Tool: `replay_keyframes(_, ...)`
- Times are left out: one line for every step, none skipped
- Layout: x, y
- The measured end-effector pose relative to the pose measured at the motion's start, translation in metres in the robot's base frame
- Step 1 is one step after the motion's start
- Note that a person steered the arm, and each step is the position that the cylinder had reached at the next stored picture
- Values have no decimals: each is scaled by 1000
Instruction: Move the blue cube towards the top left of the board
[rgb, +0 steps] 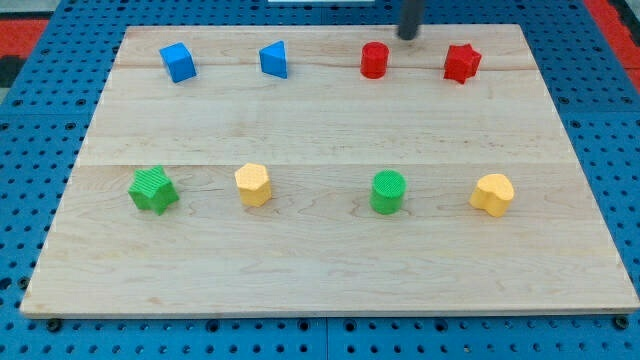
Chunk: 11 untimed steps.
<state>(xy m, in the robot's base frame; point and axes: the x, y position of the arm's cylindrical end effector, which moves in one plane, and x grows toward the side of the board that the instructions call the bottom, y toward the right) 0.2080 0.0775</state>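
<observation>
My tip (409, 37), bare and gripping nothing, hovers at the board's top edge, well right of the blue cube (178, 62). Approach step, I judge. Next I must get round to its lower right side, past the blue wedge-shaped block (274, 59).

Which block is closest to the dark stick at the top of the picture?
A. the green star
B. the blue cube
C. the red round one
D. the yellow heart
C: my tip sits at the view's top, just up and to the right of the red cylinder, apart from it, while the blue cube is far off to the view's left.
</observation>
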Motion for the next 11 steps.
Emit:
replay_keyframes(0, -91)
replay_keyframes(-4, -162)
replay_keyframes(21, -175)
replay_keyframes(70, -188)
replay_keyframes(103, -192)
replay_keyframes(86, -219)
replay_keyframes(82, -240)
replay_keyframes(76, -242)
replay_keyframes(86, -255)
replay_keyframes(81, -274)
replay_keyframes(68, -277)
